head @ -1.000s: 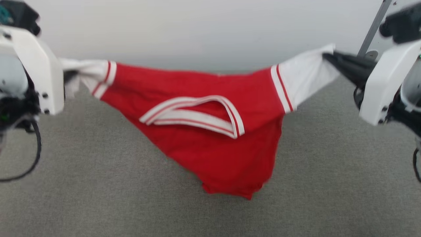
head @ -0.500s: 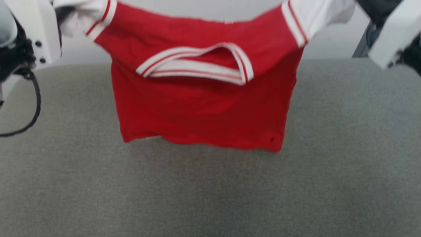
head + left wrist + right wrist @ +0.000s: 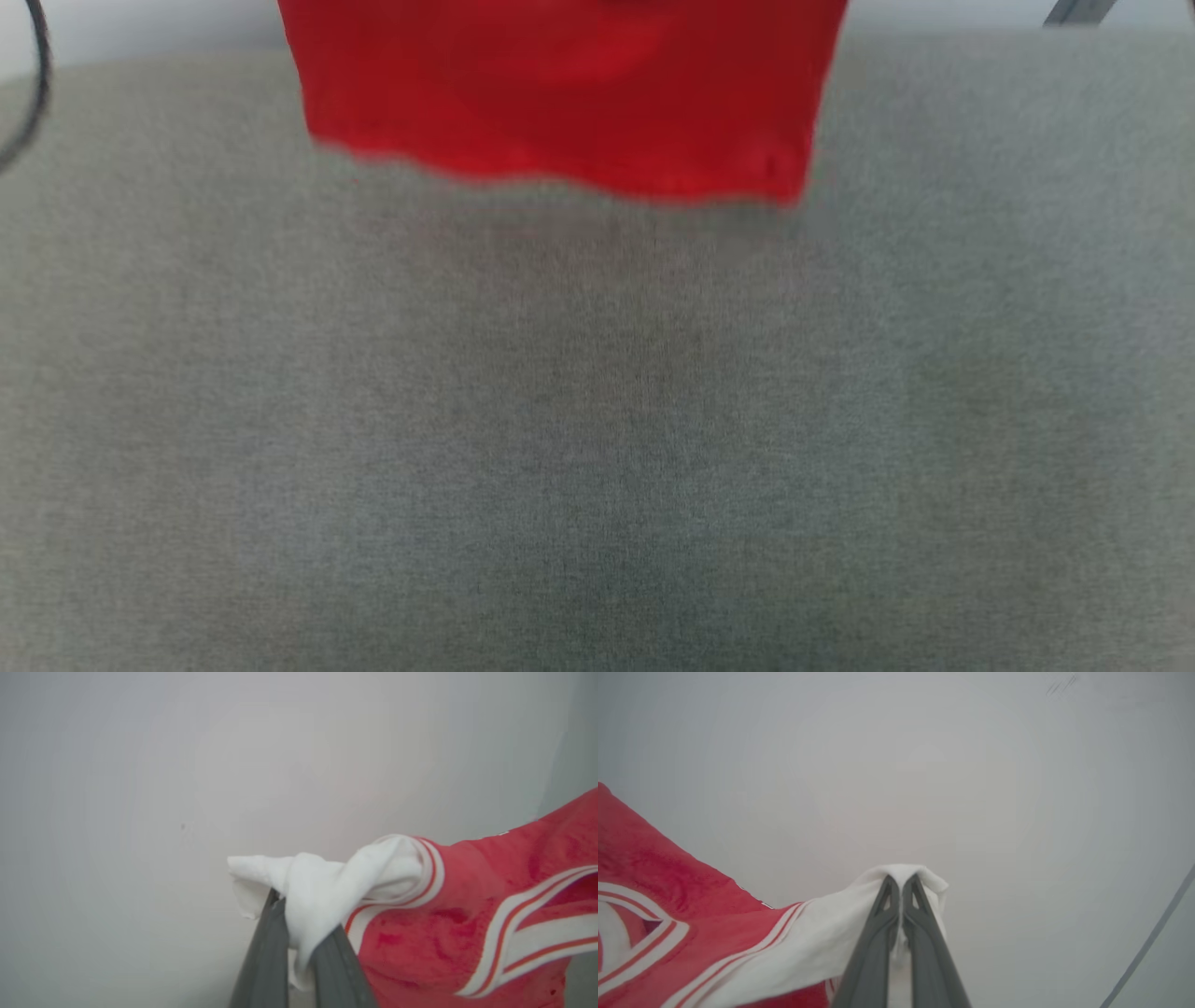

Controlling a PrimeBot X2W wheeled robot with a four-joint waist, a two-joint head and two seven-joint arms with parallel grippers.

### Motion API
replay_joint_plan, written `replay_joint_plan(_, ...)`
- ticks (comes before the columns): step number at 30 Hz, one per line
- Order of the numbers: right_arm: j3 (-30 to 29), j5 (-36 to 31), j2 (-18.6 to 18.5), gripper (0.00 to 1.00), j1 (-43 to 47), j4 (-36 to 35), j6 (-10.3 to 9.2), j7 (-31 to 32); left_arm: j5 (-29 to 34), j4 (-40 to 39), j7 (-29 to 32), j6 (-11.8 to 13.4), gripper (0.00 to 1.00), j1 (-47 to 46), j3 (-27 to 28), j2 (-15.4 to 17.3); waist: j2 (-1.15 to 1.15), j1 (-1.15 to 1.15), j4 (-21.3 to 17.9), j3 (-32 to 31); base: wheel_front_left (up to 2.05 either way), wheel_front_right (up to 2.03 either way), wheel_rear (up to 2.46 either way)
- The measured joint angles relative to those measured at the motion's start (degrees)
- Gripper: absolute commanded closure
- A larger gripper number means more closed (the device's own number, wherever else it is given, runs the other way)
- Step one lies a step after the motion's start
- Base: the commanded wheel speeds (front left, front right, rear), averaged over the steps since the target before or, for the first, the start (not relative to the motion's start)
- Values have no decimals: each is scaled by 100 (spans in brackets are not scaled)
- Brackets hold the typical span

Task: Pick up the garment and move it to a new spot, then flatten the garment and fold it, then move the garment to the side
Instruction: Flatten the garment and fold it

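The garment (image 3: pixel 560 93), a red shirt with white sleeves and red-white striped trim, hangs in the air above the grey surface (image 3: pixel 597 420); its red lower hem shows at the top of the head view. My left gripper (image 3: pixel 299 933) is shut on one bunched white sleeve (image 3: pixel 322 882), with the red body (image 3: pixel 467 928) stretching away to the right. The right gripper (image 3: pixel 901 882) is shut on the other white sleeve (image 3: pixel 822 947), and the red body (image 3: pixel 658 891) runs off to the left. The print is hidden.
A plain pale wall (image 3: pixel 187 765) lies behind both grippers. A dark cable (image 3: pixel 33 93) loops at the head view's upper left. A grey metal strut (image 3: pixel 1074 11) shows at the upper right corner, and a thin one (image 3: pixel 1148 942) crosses the right wrist view.
The garment has been lifted and spread between the grippers; its body now hangs square instead of to a point. Both grippers and the collar have passed above the head view's top edge.
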Motion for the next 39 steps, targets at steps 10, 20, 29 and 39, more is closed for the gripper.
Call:
replay_joint_plan(10,46,-1713,307,100,-1028,1621,0,-1985,666,1016,-2447,-104,100,-684,-215,-291,0,0,52,656,0,0,0)
replay_joint_plan(20,547,-713,692,100,-170,2752,0,-1530,-109,2153,-2294,-130,100,203,-937,-501,0,0,171,792,0,0,0)
replay_joint_plan(29,1100,934,371,100,1230,1864,0,91,-1145,1852,-1173,-130,100,1474,-1426,-209,0,0,172,480,0,0,0)
replay_joint_plan(39,964,1990,-433,100,3149,47,-1,1760,-1912,211,-53,252,100,3151,-1513,550,0,0,187,82,0,0,0)
